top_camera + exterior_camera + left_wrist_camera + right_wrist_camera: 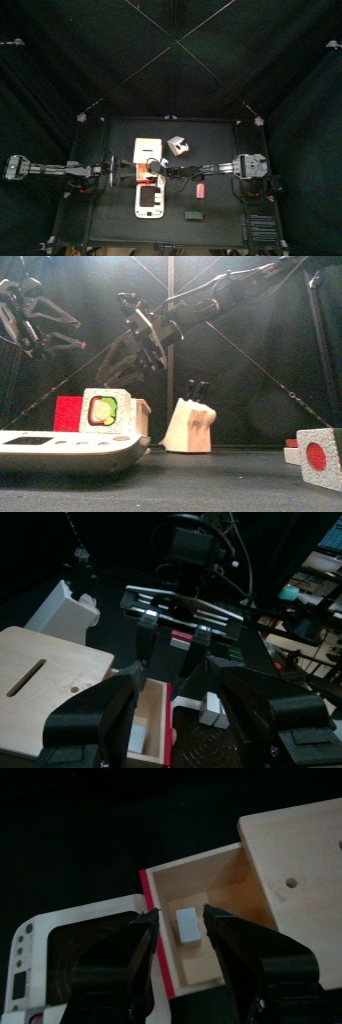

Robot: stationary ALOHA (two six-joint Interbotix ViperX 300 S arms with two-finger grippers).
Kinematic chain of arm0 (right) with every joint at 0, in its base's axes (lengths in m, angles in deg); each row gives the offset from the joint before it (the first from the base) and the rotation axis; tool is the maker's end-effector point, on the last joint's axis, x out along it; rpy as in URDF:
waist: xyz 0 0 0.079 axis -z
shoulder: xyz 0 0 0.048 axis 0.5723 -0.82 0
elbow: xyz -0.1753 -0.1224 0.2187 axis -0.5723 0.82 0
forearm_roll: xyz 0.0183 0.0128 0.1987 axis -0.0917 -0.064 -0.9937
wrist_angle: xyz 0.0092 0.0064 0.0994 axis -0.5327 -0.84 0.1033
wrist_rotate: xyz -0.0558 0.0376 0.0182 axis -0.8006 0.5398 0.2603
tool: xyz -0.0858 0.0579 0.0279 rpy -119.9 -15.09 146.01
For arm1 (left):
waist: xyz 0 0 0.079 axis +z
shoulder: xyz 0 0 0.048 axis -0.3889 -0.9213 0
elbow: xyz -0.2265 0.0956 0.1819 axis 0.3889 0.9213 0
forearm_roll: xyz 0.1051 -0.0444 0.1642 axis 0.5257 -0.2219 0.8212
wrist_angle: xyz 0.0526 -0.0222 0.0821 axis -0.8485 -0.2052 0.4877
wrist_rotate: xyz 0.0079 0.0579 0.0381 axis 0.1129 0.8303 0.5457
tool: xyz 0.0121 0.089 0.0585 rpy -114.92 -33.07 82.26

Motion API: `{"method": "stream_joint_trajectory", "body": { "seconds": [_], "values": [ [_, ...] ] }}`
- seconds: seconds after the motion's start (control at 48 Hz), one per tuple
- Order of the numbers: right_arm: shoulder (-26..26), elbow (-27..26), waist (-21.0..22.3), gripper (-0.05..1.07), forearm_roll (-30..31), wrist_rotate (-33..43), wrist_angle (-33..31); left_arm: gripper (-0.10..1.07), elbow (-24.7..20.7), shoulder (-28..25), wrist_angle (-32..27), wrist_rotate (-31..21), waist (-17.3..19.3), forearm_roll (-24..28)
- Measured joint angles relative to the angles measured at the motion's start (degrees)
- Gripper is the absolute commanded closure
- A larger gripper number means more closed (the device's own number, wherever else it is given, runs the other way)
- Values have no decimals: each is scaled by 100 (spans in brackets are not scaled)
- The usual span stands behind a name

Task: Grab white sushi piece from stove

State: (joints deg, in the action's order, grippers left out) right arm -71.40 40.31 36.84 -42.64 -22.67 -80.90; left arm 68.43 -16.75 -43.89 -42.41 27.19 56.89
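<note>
The stove [148, 200] is a flat white panel at the table's front left; it lies low and near in the front view [67, 446]. A sushi roll slice [104, 409], white with a green centre, stands on its far edge. My right gripper [187, 918] has its jaws well above a small white piece [187, 925], over the open compartment of a wooden box with a red edge [254, 878]. My left gripper [181, 712] is open, right beside that box [40, 682]. Both grippers meet above the table's middle, left [131, 170] and right [167, 170].
A white knife block [191, 426] stands mid-table behind the stove. The wooden box's red edge shows beside the roll slice. Another sushi piece with a red centre [318, 456] sits at the front right. A small red thing [201, 188] and a dark thing [195, 214] lie right of the stove.
</note>
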Motion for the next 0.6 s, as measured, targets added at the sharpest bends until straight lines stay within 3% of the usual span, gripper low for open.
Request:
{"method": "stream_joint_trajectory", "body": {
  "seconds": [0.25, 0.604],
  "values": [
    [466, 659, -448, 24, 0, 0, 53, 8, 0, 0, 0, 9, 0, 0],
    [492, 1037, -756, 24, -62, 9, 176, 9, 0, -9, 0, 18, 0, 9]
  ]
}}
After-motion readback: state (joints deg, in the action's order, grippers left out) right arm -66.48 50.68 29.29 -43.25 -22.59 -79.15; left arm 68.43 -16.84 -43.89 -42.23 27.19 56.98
